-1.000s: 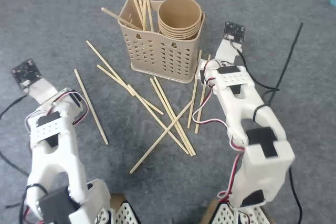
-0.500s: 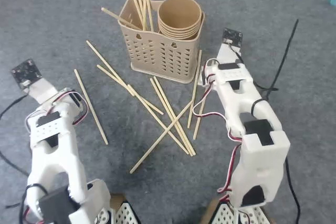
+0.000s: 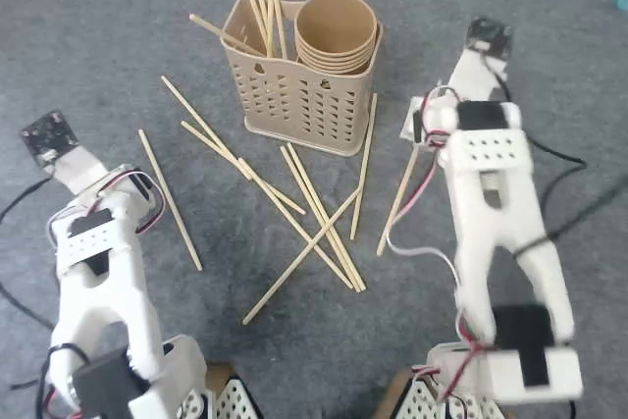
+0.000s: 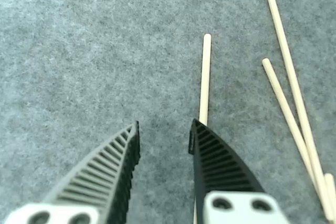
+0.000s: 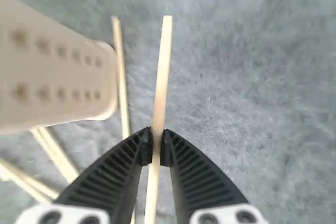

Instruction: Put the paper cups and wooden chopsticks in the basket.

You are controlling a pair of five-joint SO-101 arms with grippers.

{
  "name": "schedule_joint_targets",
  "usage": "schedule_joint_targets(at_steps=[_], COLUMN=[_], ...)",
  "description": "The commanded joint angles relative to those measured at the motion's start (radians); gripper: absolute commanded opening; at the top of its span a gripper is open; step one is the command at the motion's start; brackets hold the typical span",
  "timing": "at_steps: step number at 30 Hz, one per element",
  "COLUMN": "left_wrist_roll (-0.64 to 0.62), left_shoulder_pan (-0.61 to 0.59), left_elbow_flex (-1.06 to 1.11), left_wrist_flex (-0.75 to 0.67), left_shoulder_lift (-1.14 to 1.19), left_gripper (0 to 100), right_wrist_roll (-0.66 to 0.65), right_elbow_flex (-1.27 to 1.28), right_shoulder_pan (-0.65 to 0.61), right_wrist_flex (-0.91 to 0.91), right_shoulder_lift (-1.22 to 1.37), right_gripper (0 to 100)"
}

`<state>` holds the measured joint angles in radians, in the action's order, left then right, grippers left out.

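Chopstick [image 5: 164, 61] pinched in right tool [image 5: 156, 137], basket [image 5: 52, 72] close beside; left tool [image 4: 164, 132] spread above loose stick [image 4: 205, 77].

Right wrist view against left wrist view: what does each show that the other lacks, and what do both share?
Right wrist view, not the left: the right tool shut on the held chopstick, with a corner of the basket close beside it. Left wrist view, not the right: the left tool open and empty, one fingertip over a lying chopstick. Both: the grey mat and loose chopsticks lying on it.
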<state>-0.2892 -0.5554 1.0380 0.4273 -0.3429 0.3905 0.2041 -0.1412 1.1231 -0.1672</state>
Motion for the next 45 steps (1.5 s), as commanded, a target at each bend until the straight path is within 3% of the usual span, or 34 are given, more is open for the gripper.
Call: schedule_joint_targets(at_steps=[1,8,13,18,22,26,32,39,45], left_wrist_roll=[0.000,0.000,0.000,0.000,0.000,0.000,0.000,0.000,0.000], left_shoulder_pan=[0.009,0.009,0.009,0.009,0.011,0.012,0.012,0.014,0.014], left_elbow_flex=[-0.002,-0.002,-0.002,-0.002,-0.002,0.015,0.015,0.012,0.012], left_wrist_flex=[-0.025,-0.025,-0.025,-0.025,-0.025,-0.028,-0.028,-0.029,-0.029], left_shoulder_lift=[-0.003,-0.003,-0.003,-0.003,-0.003,-0.012,-0.012,-0.012,-0.012], left_gripper=[14,14,14,14,14,14,14,14,14], right_wrist_roll=[-0.017,-0.018,-0.018,-0.060,-0.137,-0.158,-0.445,-0.499,-0.704], right_elbow_flex=[-0.014,-0.002,0.155,0.428,0.528,0.531,0.422,0.040,-0.354], right_shoulder_pan=[-0.045,-0.193,-0.357,-0.392,-0.392,-0.401,-0.458,-0.483,-0.492], right_wrist_flex=[0.016,-0.056,-0.087,-0.409,-0.731,-1.009,-1.300,-1.357,-1.357], right_shoulder_lift=[-0.197,-0.450,-0.665,-0.868,-0.872,-0.791,-0.564,-0.177,0.211], right_gripper=[0.8,0.8,0.8,0.8,0.8,1.2,1.3,1.3,0.9])
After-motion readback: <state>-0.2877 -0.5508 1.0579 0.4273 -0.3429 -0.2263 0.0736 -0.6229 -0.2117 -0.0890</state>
